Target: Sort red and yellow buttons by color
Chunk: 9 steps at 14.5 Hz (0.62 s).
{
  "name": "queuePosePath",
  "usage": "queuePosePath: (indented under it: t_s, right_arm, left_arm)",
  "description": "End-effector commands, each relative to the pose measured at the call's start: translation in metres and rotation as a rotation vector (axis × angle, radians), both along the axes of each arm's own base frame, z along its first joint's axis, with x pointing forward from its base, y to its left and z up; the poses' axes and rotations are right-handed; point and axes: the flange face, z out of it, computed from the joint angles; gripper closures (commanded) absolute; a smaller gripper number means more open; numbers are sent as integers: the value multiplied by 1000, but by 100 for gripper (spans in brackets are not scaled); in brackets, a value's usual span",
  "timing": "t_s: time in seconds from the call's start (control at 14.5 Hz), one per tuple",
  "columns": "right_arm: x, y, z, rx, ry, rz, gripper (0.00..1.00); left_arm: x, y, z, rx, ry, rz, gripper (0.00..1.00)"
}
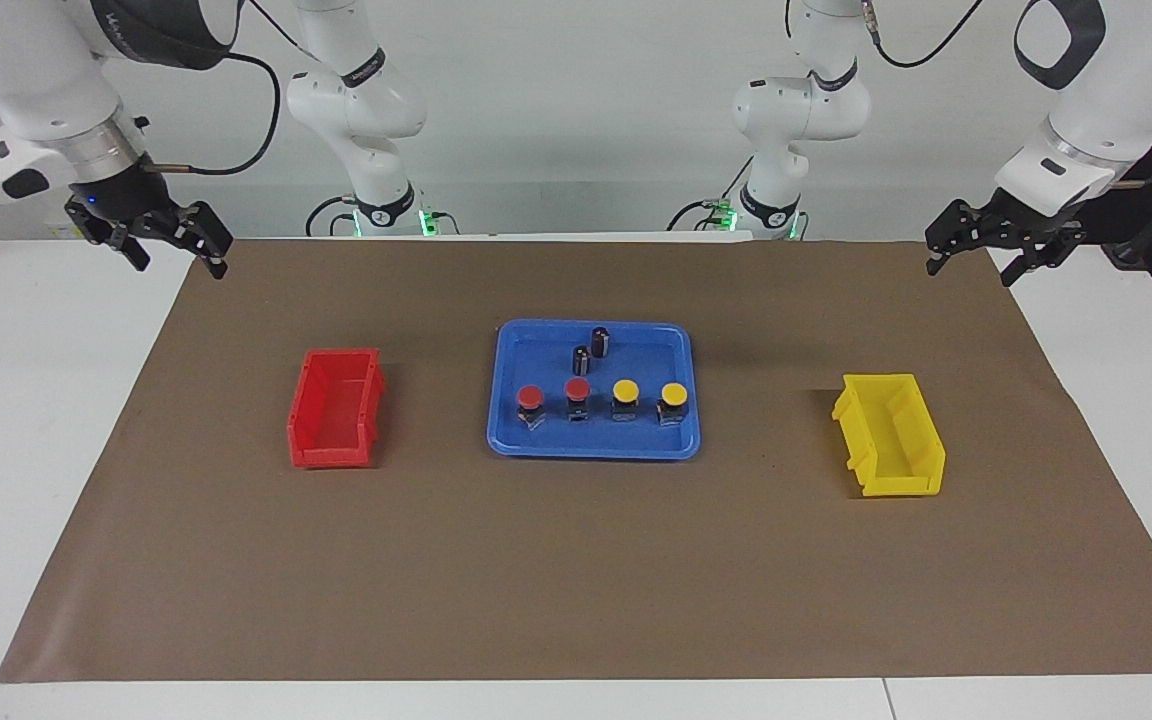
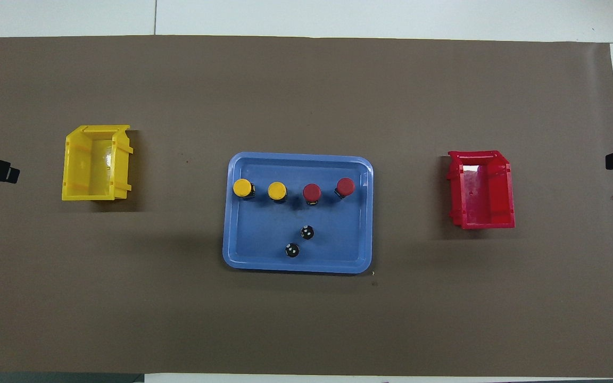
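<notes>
Facing view: nothing sorted yet; I see both red [image 1: 530, 397] [image 1: 577, 389] and both yellow buttons [image 1: 625, 390] [image 1: 673, 394] in the blue tray [image 1: 593, 448], well apart from my spread, empty left pincer [image 1: 970, 262] and right pincer [image 1: 180, 262]. Next, I judge, one must descend over a cap.

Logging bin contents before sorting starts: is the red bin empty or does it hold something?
Empty. The red bin shows only its bare floor; all four buttons sit in the blue tray.

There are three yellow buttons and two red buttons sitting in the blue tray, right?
Not quite. Only two yellow buttons sit in the blue tray, beside the two red buttons. The overhead view shows all four in a row.
</notes>
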Motion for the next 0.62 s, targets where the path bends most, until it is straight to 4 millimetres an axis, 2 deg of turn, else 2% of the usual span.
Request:
queuePosePath:
  t_s: [0.0, 0.21, 0.28, 0.41, 0.48, 0.55]
  right_arm:
    - [-5, 1, 0, 13, 12, 13, 0]
    - [0, 1, 3, 6, -14, 18, 0]
    - [4, 11, 4, 3, -17, 32, 0]
    - [14, 39, 12, -6, -34, 51, 0]
    - [23, 58, 12, -4, -33, 39, 0]
    - [31, 83, 10, -2, -38, 24, 0]
  left_arm:
    - [-7, 3, 2, -13, 6, -1, 0]
    - [-7, 3, 2, -13, 6, -1, 0]
    - [-3, 1, 4, -5, -19, -5, 0]
    - [1, 7, 6, -3, -48, 14, 0]
    - [-2, 25, 7, -2, -45, 50, 0]
    - [-2, 28, 6, 1, -45, 46, 0]
